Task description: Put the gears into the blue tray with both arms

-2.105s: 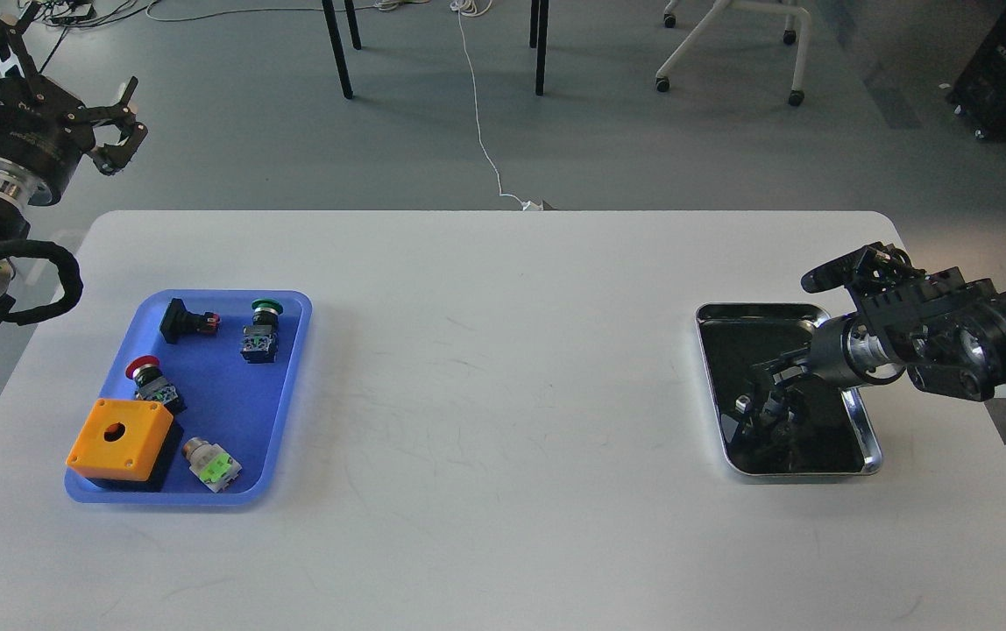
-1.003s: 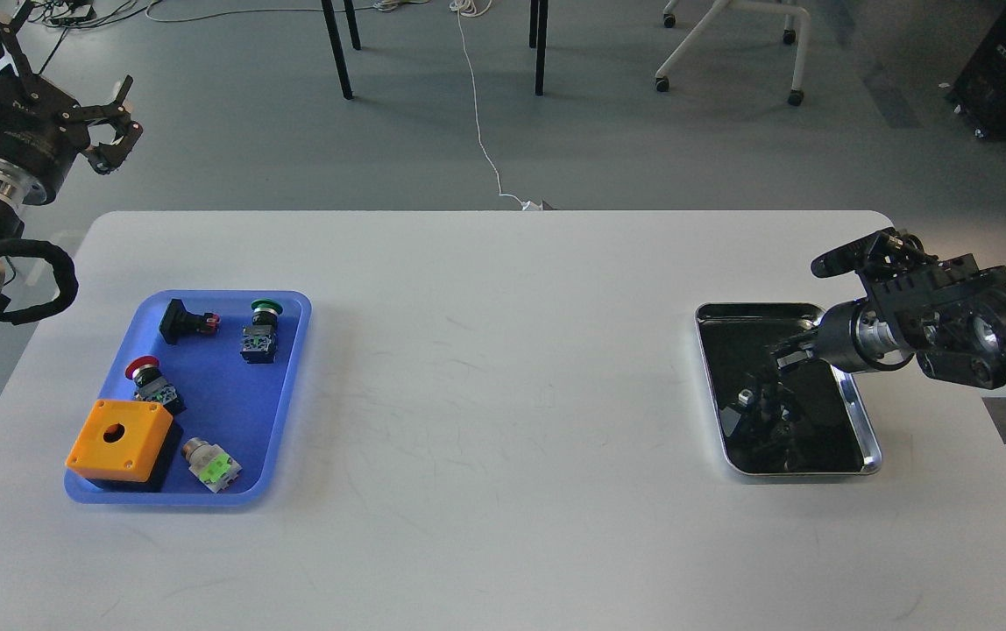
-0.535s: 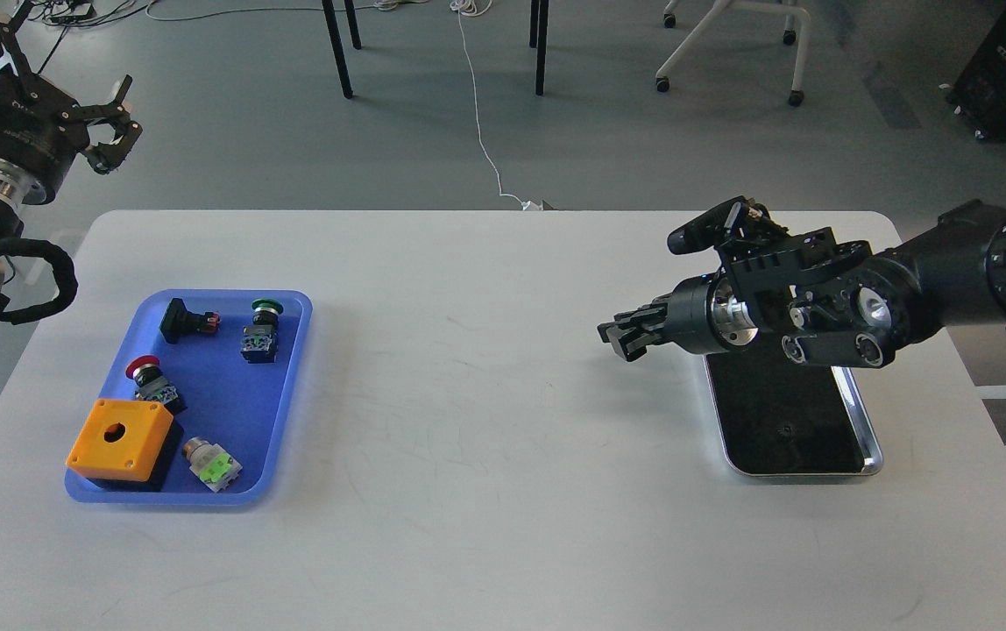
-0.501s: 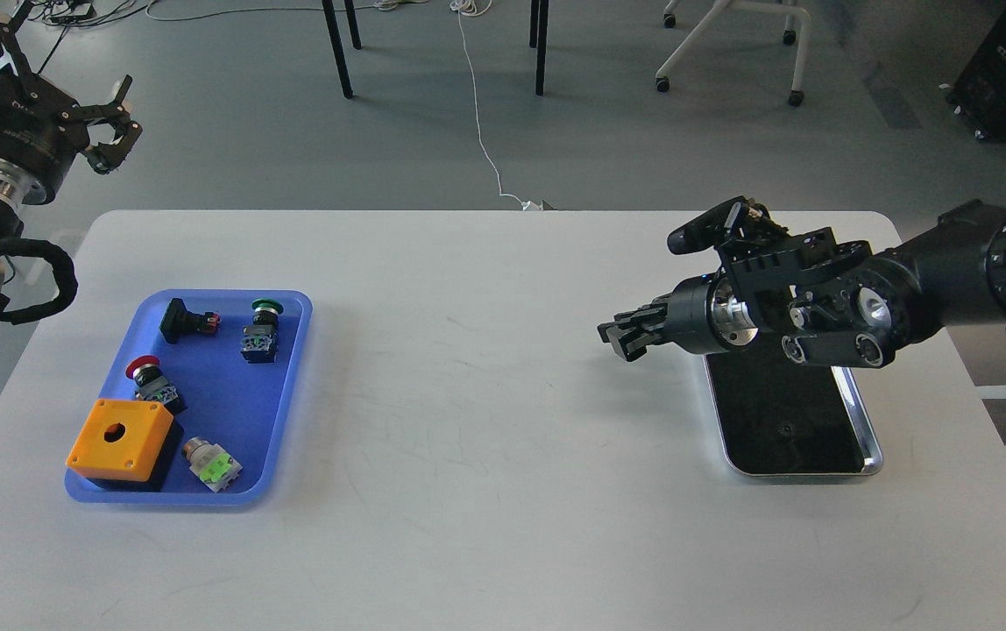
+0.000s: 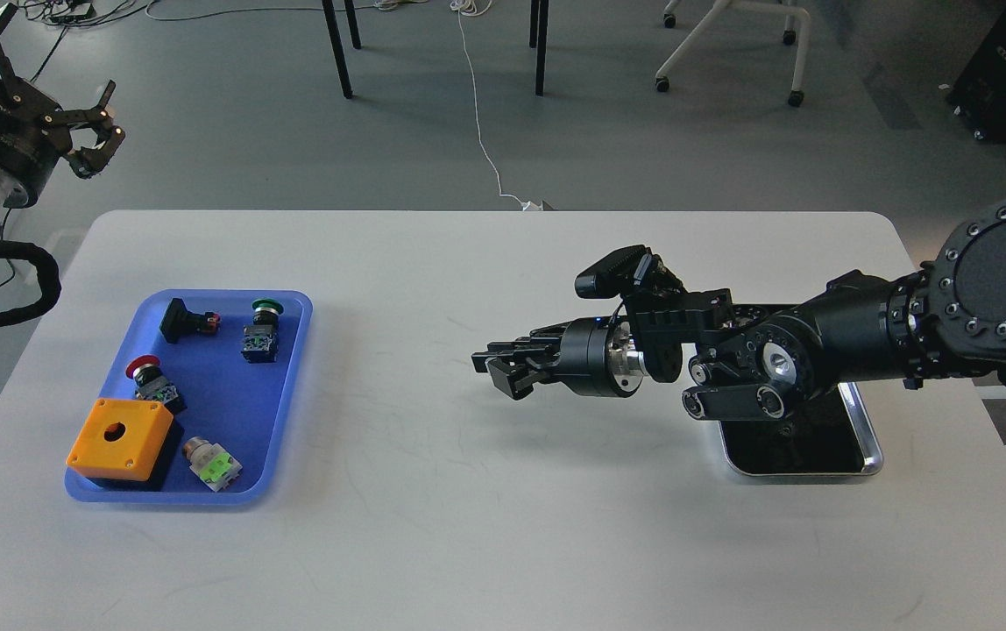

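Right arm out over mid-table, heading for the blue tray

My left gripper (image 5: 91,131) hangs high past the table's far left corner, fingers spread and holding nothing, much where it was two seconds ago. Below it and toward me lies the blue tray (image 5: 293,302), a rounded rectangle with a paler raised rim. It carries push-button switches with red and green caps, and an orange box (image 5: 120,440) with a round hole. I can make out no gear in it yet.

Well right of the tray, my right gripper (image 5: 501,368) is now over the bare middle of the white table (image 5: 485,543). Two seconds ago it was down inside the silver tray (image 5: 869,456); since then it has lifted out and swung leftward, leaving that tray behind my forearm. The fingers look drawn together, but from this angle I cannot tell whether they pinch a gear; none is visible at the tips. I judge this the carrying leg of the task, with the tray still well ahead of my jaws
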`<control>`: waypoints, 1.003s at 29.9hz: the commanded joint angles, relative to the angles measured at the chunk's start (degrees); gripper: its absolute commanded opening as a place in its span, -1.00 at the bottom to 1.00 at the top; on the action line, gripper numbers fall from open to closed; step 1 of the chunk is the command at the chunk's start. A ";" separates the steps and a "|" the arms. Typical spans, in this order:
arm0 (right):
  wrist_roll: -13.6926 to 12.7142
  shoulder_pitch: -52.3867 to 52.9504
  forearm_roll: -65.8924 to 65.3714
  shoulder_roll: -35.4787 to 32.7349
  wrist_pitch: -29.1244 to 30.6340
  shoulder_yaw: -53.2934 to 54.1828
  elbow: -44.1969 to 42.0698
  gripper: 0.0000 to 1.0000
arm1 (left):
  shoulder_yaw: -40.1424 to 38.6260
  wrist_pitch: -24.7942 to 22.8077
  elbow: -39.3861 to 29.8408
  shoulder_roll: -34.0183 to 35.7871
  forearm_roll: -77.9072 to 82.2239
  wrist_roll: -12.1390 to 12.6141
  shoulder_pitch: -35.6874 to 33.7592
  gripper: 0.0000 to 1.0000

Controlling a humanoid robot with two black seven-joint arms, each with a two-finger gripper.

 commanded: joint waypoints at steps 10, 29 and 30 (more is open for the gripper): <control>-0.02 -9.15 -9.34 -0.01 -3.10 7.92 -8.09 -0.51 | -0.01 0.30 -0.01 -1.00 0.01 -0.35 0.10 0.97; -0.02 -12.85 -10.13 -0.01 -2.75 7.92 -7.65 -0.23 | -0.01 0.12 0.08 -1.27 0.01 -0.35 0.10 0.97; -0.02 -12.85 -10.13 -0.01 -2.75 7.92 -7.65 -0.18 | -0.01 0.12 0.08 -1.35 0.01 -0.35 0.10 0.97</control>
